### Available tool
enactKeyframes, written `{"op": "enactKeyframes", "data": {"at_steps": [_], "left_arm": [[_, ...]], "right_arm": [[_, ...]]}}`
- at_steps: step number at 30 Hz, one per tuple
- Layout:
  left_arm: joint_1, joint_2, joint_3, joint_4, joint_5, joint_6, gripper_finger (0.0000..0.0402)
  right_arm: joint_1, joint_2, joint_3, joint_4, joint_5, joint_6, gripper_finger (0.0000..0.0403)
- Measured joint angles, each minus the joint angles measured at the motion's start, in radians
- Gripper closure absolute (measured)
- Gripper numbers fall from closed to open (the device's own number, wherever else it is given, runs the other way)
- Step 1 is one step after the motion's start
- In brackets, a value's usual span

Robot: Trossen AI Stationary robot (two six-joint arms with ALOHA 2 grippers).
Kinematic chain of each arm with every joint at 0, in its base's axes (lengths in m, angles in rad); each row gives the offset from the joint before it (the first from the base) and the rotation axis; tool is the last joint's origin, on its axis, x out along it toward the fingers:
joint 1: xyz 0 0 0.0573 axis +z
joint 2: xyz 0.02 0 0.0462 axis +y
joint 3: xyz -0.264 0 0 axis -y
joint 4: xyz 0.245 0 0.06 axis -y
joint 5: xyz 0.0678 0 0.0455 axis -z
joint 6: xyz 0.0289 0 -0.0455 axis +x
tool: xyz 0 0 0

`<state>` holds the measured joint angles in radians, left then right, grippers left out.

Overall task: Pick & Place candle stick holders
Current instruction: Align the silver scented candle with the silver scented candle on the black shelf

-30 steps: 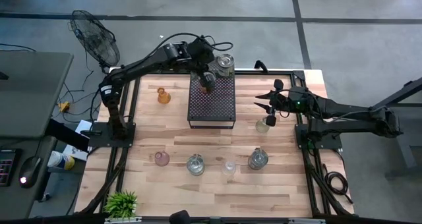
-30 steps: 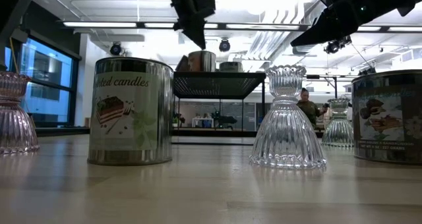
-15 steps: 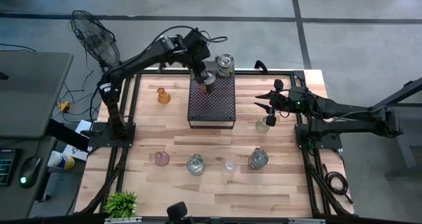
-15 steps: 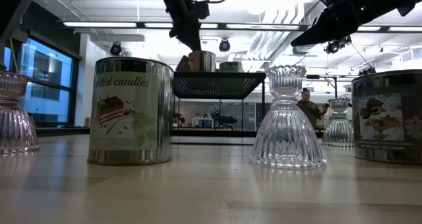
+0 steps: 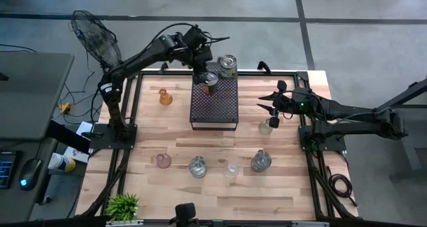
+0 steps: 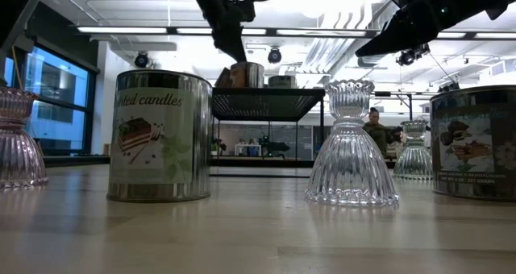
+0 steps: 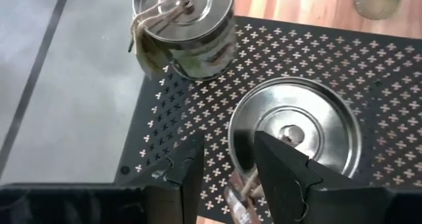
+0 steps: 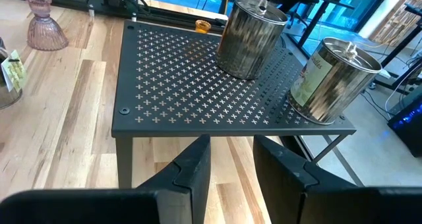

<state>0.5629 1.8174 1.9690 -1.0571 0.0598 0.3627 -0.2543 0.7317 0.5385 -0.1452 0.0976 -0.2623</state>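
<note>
My left gripper (image 5: pixel 202 61) (image 7: pixel 227 168) hovers open over the far end of the black perforated tray (image 5: pixel 213 110), just above a silvery lidded tin (image 5: pixel 209 79) (image 7: pixel 295 135) that stands on the tray. A second tin (image 5: pixel 227 65) stands beside it at the tray's far right corner. My right gripper (image 5: pixel 270 105) (image 8: pixel 231 158) waits open and empty to the right of the tray, above a clear candle stick holder (image 5: pixel 266 127). An amber holder (image 5: pixel 165 97) stands left of the tray. A pinkish holder (image 5: pixel 163 161), a tin and a clear holder (image 5: pixel 197 167) (image 5: pixel 231 169) stand in a row nearer the front.
Another tin (image 5: pixel 261 161) stands at the right end of the near row. A small green plant (image 5: pixel 123 205) sits at the near left corner. A fan (image 5: pixel 97 37) stands beyond the table's far left corner. Bare wood lies between the tray and the near row.
My left gripper has opened and let go of the tin, which stays standing on the tray. The gripper still hovers just above the tin.
</note>
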Motion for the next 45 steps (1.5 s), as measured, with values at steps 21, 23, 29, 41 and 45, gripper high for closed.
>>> {"op": "enactKeyframes", "data": {"at_steps": [21, 23, 29, 41, 45], "left_arm": [[0.0, 0.051, 0.0, -0.026, -0.04, -0.001, 0.0273], [0.0, 0.054, 0.001, -0.025, -0.04, -0.001, 0.0273], [0.0, 0.054, 0.002, -0.037, -0.04, -0.004, 0.0273], [0.0, 0.053, 0.002, -0.066, -0.016, -0.027, 0.0355], [0.0, 0.053, 0.002, -0.065, -0.015, -0.027, 0.0394]], "right_arm": [[0.0, 0.0, 0.0, -0.001, 0.0, 0.0, 0.0295], [0.0, 0.0, 0.0, -0.001, 0.0, 0.0, 0.0295], [0.0, 0.0, 0.0, -0.001, 0.0, 0.0, 0.0295], [0.0, 0.0, 0.0, -0.001, 0.0, 0.0, 0.0295], [0.0, 0.0, 0.0, -0.001, 0.0, 0.0, 0.0295]]}}
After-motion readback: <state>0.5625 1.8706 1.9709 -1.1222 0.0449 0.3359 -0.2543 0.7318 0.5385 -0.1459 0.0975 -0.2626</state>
